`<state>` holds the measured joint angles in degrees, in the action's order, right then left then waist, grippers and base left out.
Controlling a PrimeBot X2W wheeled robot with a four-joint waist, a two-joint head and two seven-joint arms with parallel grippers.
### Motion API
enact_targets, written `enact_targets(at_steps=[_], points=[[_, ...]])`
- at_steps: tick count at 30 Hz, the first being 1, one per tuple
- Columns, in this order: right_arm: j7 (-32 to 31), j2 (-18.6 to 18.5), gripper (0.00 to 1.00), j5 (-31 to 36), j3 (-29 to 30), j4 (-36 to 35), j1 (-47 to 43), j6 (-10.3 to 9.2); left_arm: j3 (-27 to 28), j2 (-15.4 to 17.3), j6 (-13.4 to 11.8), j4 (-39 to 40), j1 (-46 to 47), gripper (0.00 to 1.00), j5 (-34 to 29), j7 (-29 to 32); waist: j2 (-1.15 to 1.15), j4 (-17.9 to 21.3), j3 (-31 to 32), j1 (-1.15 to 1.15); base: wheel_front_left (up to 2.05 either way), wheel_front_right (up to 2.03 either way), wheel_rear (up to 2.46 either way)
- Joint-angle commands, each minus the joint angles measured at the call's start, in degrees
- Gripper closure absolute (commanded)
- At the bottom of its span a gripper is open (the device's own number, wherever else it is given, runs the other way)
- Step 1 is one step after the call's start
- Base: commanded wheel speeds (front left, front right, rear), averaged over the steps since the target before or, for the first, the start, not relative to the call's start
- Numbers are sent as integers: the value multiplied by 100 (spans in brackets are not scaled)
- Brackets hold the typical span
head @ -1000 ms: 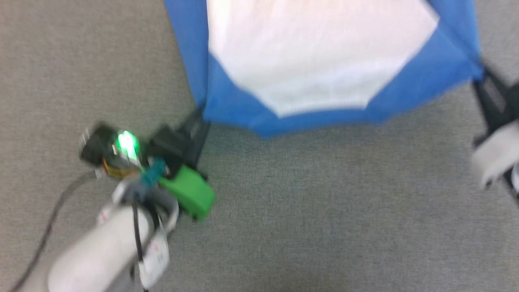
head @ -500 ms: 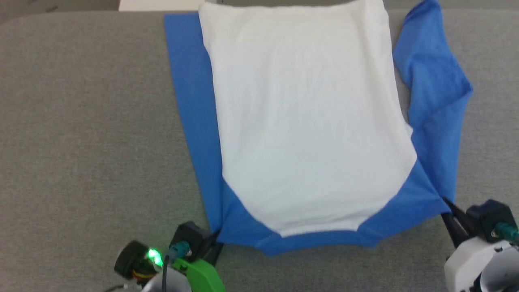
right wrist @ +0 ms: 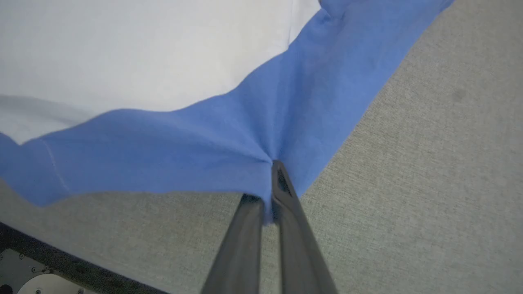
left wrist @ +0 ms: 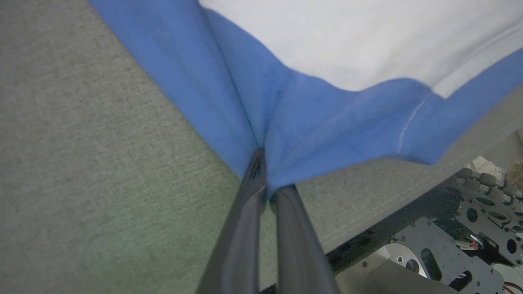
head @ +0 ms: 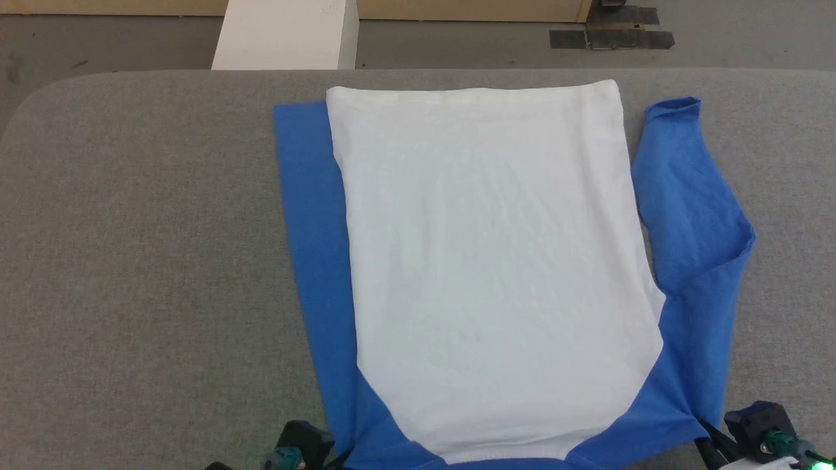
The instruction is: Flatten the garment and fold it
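At the near edge of the grey woven-fabric table (head: 150, 261), the left gripper (left wrist: 270, 173) pinches one blue corner of the thin, soft garment (head: 483, 261) between two long dark fingers. The right gripper (right wrist: 264, 181) clamps the opposite corner, puckering the cloth. The garment lies spread out, white body faintly wrinkled (left sleeve straight, right sleeve bent). Beyond stands a white rectangular block (head: 287, 36).
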<state>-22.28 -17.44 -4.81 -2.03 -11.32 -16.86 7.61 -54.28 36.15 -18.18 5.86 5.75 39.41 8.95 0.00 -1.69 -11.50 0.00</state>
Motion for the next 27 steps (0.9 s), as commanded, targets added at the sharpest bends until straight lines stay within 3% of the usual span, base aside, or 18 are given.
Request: enact_targets(at_steps=[1, 5, 6, 7, 8, 9, 17, 20, 27], points=[[-25, 6, 100, 59, 46, 36, -93, -12, -3, -1, 36, -86, -106, 100, 64, -36, 0, 4, 7, 0, 0, 0, 0], [5, 37, 100, 100, 50, 109, -154, -12, 44, -100, 66, -241, -99, 100, 117, -182, 0, 6, 21, 0, 0, 0, 0], [26, 55, 96, 104, 47, 133, -149, -12, 77, -128, 50, -272, -82, 100, 101, -262, 0, 8, 28, 0, 0, 0, 0], [77, 74, 73, 112, 45, 154, -133, -12, 116, -165, 32, -328, -64, 90, 83, -367, 0, 13, 37, 0, 0, 0, 0], [107, 83, 34, 119, 40, 176, -121, -12, 127, -189, 36, -376, -51, 19, 68, -428, 0, 16, 46, 0, 0, 0, 0], [143, 88, 0, 119, 17, 211, -103, -12, 130, -214, 46, -426, -30, 0, 44, -490, 0, 18, 61, 0, 0, 0, 0], [2, 95, 0, -348, 34, 143, -128, -12, 221, -147, 20, -336, -209, 0, 146, -717, 0, 21, 324, 0, 0, 0, 0], [-221, 105, 0, -666, 249, -216, -235, -12, 481, 93, -222, 142, -495, 0, 334, -826, 0, 8, 423, 0, 0, 0, 0], [-428, 617, 0, -1014, 1143, -1286, -290, -12, 1612, 534, -966, 1424, -986, 0, 686, -1630, 0, -65, 595, 0, 0, 0, 0]])
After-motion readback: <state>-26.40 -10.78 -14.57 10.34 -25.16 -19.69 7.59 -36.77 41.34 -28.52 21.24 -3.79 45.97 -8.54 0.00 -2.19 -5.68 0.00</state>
